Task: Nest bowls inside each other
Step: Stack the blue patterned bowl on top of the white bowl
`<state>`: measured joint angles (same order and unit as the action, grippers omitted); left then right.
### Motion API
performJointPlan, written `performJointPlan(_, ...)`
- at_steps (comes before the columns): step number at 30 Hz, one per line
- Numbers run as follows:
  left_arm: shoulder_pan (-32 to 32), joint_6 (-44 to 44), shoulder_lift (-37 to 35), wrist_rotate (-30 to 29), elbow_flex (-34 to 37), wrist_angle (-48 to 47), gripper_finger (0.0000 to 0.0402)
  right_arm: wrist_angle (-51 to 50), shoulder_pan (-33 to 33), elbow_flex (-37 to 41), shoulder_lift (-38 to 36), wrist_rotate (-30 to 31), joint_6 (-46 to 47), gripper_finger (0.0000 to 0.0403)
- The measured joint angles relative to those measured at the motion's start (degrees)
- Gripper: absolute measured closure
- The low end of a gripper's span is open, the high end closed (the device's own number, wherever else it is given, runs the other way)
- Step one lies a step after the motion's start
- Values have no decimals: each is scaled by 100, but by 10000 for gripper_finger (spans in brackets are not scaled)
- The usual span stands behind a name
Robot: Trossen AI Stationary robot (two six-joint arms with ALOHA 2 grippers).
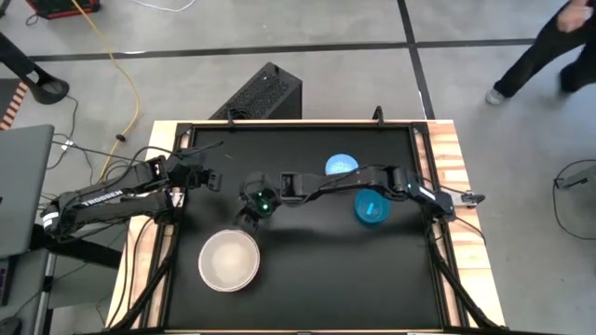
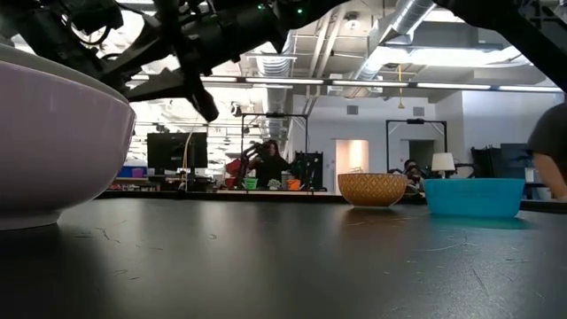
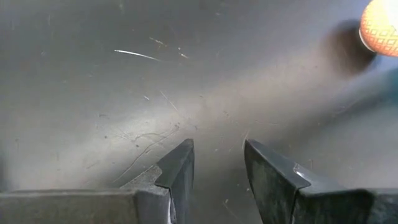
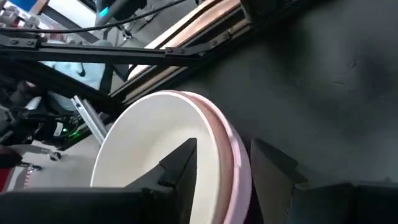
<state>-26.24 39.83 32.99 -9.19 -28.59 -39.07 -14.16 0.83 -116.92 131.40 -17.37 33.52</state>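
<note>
A large white bowl (image 1: 228, 261) stands on the black table near the front left. In the right wrist view it (image 4: 149, 149) shows a pink band along its rim (image 4: 227, 149). My right gripper (image 4: 224, 146) hovers open over its far rim (image 1: 250, 214), one finger above the inside and one outside. A beige patterned bowl, light blue inside (image 1: 341, 167), and a teal bowl (image 1: 371, 208) stand farther right, the teal one partly under my right arm. My left gripper (image 1: 212, 177) waits open at the left, above bare table (image 3: 217, 149).
The black tabletop has a raised frame and wooden side rails (image 1: 447, 149). Bare surface lies in front of and right of the white bowl. A person (image 1: 549, 46) walks on the floor beyond the far right corner. Cables and a black box (image 1: 265, 93) lie behind the table.
</note>
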Motion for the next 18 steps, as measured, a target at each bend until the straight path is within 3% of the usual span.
performJointPlan(6, 1, -20, 0, 19, -1, 0, 272, -224, -152, 0, -258, -699, -53, 248)
performJointPlan(10, 0, -20, 0, 21, 0, 0, 272, -1220, -237, 0, -427, -1451, -379, 254)
performJointPlan(14, 1, -20, 0, -5, 0, 0, 272, -2981, -338, 7, -754, -1139, -1089, 261)
performJointPlan(18, -2, -21, 0, -60, -1, 0, 272, -4697, -497, 4, -1124, -38, -1908, 267)
